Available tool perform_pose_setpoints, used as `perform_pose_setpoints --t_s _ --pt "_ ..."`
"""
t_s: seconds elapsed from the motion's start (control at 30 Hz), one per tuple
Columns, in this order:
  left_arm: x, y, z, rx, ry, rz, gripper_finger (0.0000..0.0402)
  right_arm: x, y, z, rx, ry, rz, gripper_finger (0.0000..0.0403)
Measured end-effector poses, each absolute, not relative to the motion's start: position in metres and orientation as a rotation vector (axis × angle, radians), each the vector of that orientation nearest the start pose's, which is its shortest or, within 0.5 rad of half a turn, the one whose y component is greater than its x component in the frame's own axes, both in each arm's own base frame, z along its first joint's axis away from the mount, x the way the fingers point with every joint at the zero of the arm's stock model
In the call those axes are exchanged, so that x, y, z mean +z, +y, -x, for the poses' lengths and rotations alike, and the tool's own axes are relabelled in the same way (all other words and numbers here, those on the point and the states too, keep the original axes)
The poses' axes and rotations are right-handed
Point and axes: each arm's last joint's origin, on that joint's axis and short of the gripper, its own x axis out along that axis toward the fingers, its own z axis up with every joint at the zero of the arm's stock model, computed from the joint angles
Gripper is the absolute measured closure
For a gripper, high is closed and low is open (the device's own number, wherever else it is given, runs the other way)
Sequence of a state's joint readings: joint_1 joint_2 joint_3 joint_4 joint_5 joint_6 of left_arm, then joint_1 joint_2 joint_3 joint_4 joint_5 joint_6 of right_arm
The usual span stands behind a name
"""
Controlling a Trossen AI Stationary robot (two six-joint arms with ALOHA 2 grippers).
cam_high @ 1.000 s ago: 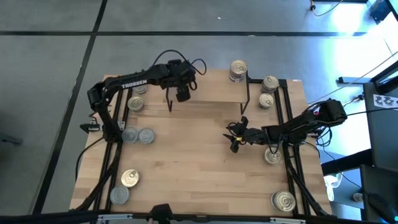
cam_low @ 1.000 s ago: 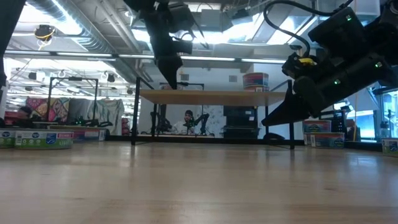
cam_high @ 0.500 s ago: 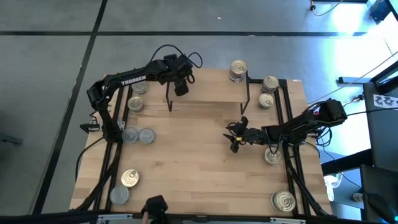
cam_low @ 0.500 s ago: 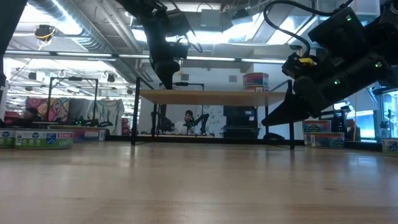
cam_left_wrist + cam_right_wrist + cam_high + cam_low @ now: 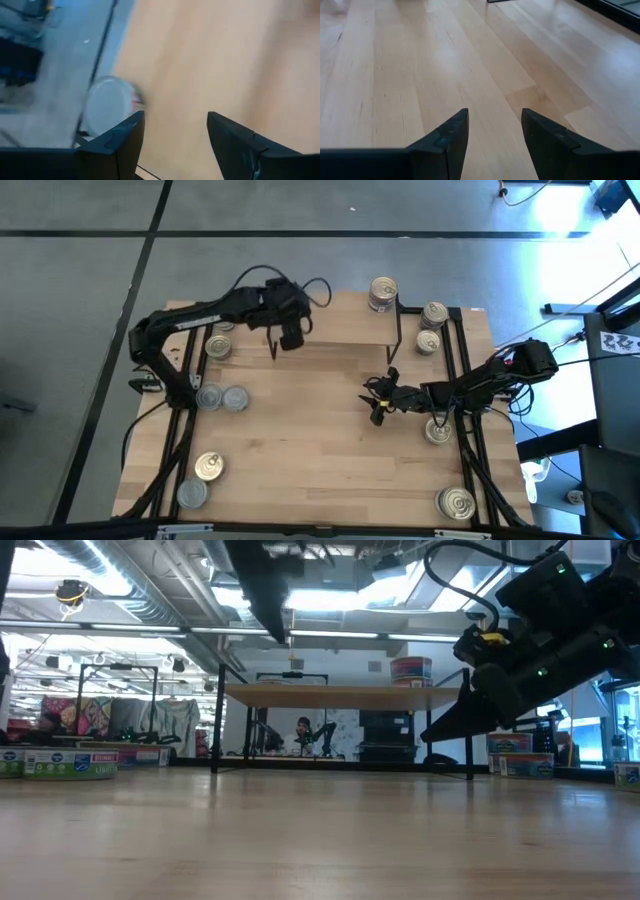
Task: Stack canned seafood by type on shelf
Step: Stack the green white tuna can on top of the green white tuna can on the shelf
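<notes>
The shelf (image 5: 340, 330) (image 5: 340, 694), a low light-wood platform on thin black legs, stands at the table's far middle, with a stacked pair of tins on its far right corner. Canned seafood sits around it on the tabletop: two tins (image 5: 218, 346) left of the shelf, two (image 5: 430, 328) to its right. My left gripper (image 5: 291, 337) (image 5: 284, 636) hangs open and empty above the shelf's left end; its wrist view shows a blurred silver-lidded tin (image 5: 107, 104) below. My right gripper (image 5: 377, 404) (image 5: 492, 132) is open over bare tabletop, low, near the middle right.
More tins lie on the table: two silver-lidded ones (image 5: 222, 397) at the left, two (image 5: 200, 480) at the near left corner, one (image 5: 438, 430) under the right arm, one (image 5: 456, 502) at the near right corner. The table's middle (image 5: 300, 430) is bare wood.
My left gripper has risen from just above the shelf's left end to well above it, still open and empty. The right arm has kept still.
</notes>
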State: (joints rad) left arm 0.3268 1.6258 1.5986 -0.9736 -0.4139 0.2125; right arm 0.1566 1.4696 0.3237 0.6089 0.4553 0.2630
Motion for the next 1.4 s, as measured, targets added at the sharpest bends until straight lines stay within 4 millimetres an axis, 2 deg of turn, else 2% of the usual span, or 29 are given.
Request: perform_pose_setpoints --t_s 0.13,0.23,0.43,0.6,0.73,1.0,1.3,1.4 --pt "0.35 0.08 -0.299 0.501 1.112 -0.163 0.0188 0.12 0.023 -0.229 -0.354 0.468 -0.094 0.0221" --pt "0.347 0.055 -0.287 0.467 1.162 -0.112 0.0189 0.12 0.023 -0.229 -0.352 0.465 -0.095 0.0221" --pt "0.326 0.016 -0.264 0.466 1.227 -0.022 0.0199 0.121 0.024 -0.23 -0.33 0.46 -0.105 0.0221" --pt "0.296 -0.005 -0.236 0.507 1.271 0.049 0.0207 0.121 0.024 -0.23 -0.327 0.46 -0.103 0.0221" --pt "0.268 -0.014 -0.217 0.536 1.344 0.085 0.0211 0.121 0.024 -0.23 -0.326 0.457 -0.102 0.0221" --pt "0.217 -0.019 -0.196 0.587 1.487 0.136 0.0227 0.122 0.024 -0.23 -0.322 0.456 -0.084 0.0221" --pt "0.185 -0.012 -0.18 0.669 1.579 0.206 0.0273 0.122 0.024 -0.23 -0.322 0.452 -0.085 0.0221" --pt "0.175 -0.011 -0.179 0.637 1.583 0.252 0.0292 0.122 0.024 -0.23 -0.322 0.448 -0.086 0.0221"
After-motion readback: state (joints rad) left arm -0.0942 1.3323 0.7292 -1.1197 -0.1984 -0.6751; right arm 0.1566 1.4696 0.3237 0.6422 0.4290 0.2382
